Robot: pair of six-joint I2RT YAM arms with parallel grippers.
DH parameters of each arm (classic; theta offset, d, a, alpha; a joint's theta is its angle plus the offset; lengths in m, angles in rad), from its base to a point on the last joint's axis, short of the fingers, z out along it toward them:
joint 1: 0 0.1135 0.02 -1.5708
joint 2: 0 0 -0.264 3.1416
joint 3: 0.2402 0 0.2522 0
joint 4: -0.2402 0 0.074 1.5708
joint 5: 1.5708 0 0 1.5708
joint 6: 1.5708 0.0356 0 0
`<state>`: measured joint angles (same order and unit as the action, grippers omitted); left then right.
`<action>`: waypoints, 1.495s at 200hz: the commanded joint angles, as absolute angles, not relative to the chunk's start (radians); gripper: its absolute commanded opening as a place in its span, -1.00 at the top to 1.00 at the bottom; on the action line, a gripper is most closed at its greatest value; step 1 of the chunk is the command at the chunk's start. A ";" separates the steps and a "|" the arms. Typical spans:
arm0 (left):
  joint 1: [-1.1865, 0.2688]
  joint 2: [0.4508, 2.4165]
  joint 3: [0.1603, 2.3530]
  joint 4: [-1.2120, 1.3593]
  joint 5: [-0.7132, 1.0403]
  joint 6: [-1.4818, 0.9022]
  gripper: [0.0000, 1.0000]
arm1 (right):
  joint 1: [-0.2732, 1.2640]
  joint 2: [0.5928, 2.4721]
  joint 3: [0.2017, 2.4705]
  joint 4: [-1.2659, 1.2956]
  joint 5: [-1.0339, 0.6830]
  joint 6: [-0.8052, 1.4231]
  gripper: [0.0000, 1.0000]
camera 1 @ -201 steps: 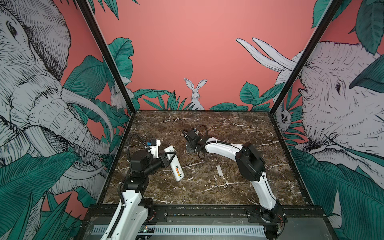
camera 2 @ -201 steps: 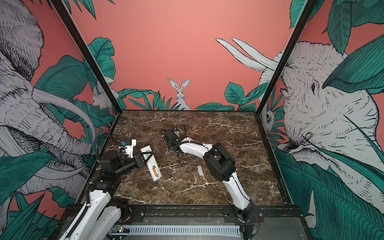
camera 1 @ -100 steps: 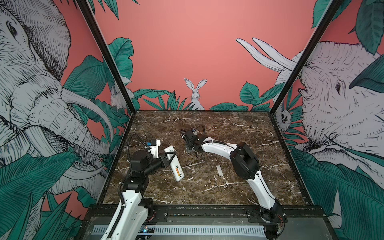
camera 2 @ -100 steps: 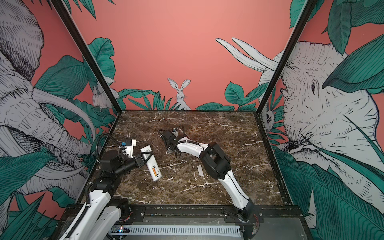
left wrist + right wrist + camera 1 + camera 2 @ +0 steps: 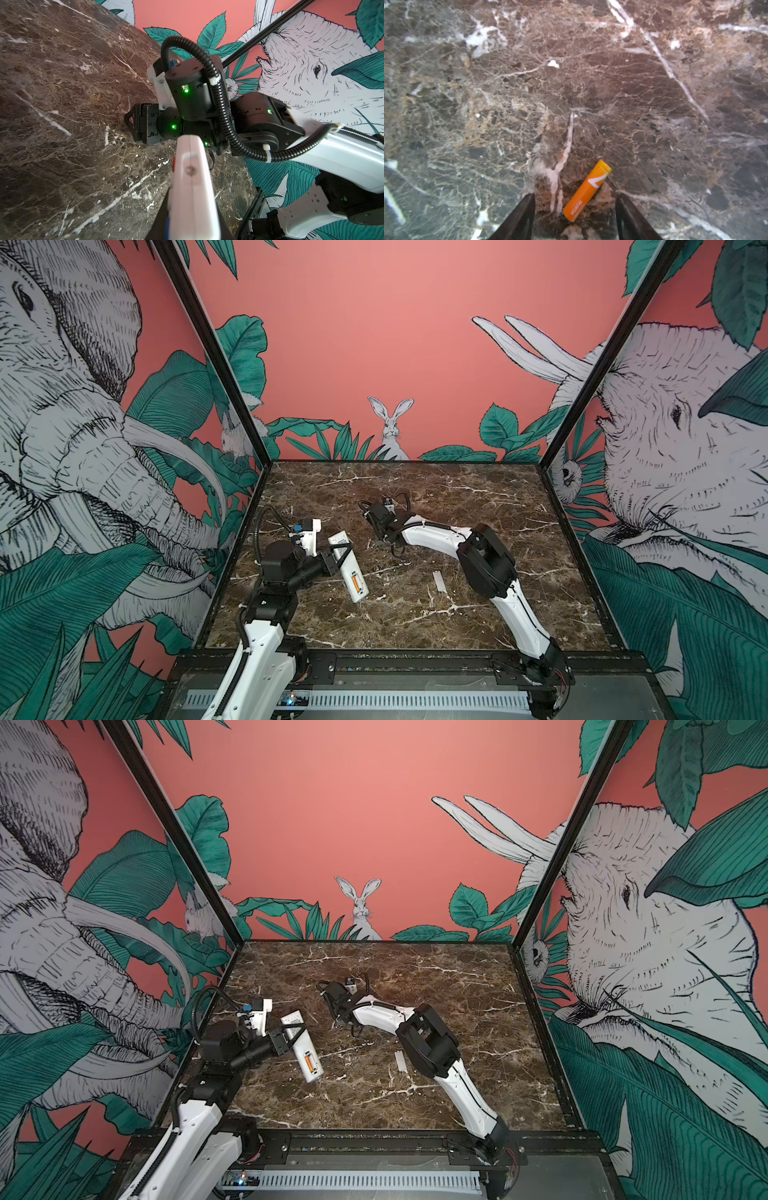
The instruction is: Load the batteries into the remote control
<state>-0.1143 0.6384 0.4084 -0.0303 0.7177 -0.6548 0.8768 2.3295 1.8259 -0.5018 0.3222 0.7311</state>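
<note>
risk: battery (image 5: 586, 191) lies skewed on the table (image 5: 571, 83) between part-open jaws of right gripper (image 5: 574, 196), untouched; closing may spin or squirt it out. left gripper (image 5: 337, 552) clamped on tilted remote control (image 5: 349, 570), one cell (image 5: 354, 583) seated.

White link shells (image 5: 432, 536), black joint housings (image 5: 486, 568), ribbed black cable (image 5: 220, 99), white zip ties (image 5: 266, 148), green LEDs (image 5: 186, 90).

Left fingers (image 5: 159, 224) clamped tight; right fingers (image 5: 517, 218) apart, wrist low.
</note>
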 commanded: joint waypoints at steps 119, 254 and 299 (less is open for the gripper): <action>-0.108 0.648 0.408 0.011 0.726 -0.652 1.00 | 0.854 2.362 1.797 -0.498 0.338 0.764 0.36; -0.107 0.660 0.419 0.032 0.731 -0.672 1.00 | 0.831 2.262 1.586 -0.428 0.328 0.723 0.98; -0.108 0.665 0.420 0.050 0.736 -0.686 1.00 | 0.834 2.132 1.402 -0.256 0.311 0.628 1.00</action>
<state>-0.1143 0.6666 0.4084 -0.0055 0.7193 -0.6670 0.8368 2.1765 1.5150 -0.2729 0.3370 0.6926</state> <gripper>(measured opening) 0.203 0.087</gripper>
